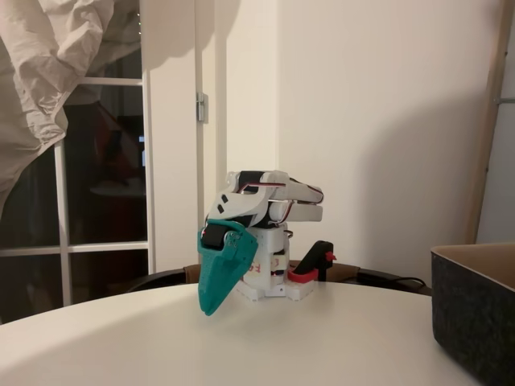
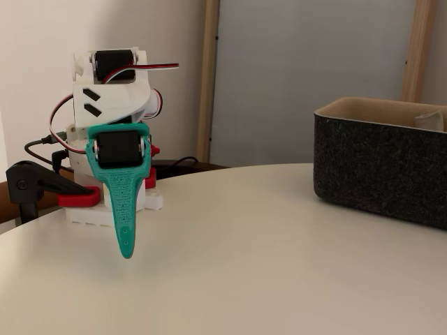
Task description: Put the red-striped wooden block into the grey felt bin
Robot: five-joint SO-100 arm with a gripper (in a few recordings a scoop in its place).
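The white arm is folded over its base, and its teal gripper (image 1: pixel 208 308) (image 2: pixel 126 252) points down with the tip just above the white table. Its fingers lie together, shut, with nothing between them. The grey felt bin (image 1: pixel 475 310) (image 2: pixel 380 167) stands on the table at the right edge in both fixed views, well away from the gripper; its tan inside shows along the rim. The red-striped wooden block is out of view.
The round white table (image 1: pixel 265 346) (image 2: pixel 244 258) stretches between the arm and the bin. A black and red clamp (image 1: pixel 315 265) (image 2: pixel 42 190) holds the arm's base at the table's far edge. A pale thing (image 2: pixel 429 118) pokes above the bin's rim.
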